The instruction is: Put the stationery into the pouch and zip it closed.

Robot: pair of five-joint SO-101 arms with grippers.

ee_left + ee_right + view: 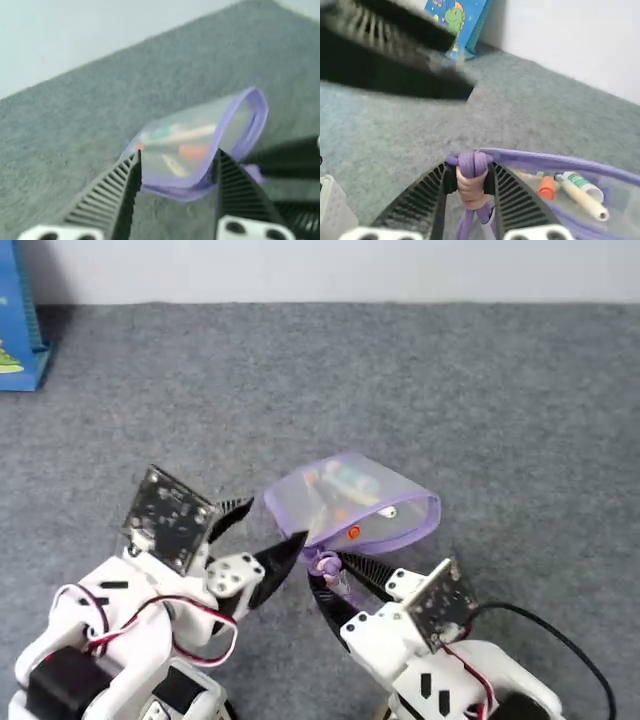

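Purple see-through pouch (pixel 350 505) is held up above the grey carpeted counter (pixel 480 390) between the two arms, with the stationery (pixel 570 187) — pens and a small tube, by the look of it — already inside. Right gripper (pixel 470 181) is clamped on the purple zip pull cord (pixel 470 165) at the pouch's near end. Left gripper (pixel 177 154) has its jaws apart, with the pouch's end just at their tips and not pinched. How far the zip has run cannot be told.

The main risk, as it looks: with nothing pinning the pouch, a tug on the cord would drag the whole pouch along instead of sliding the zip. The soft cord might also slip from the ribbed jaws — and if the mouth is partly open, the lifted pouch could spill its contents.
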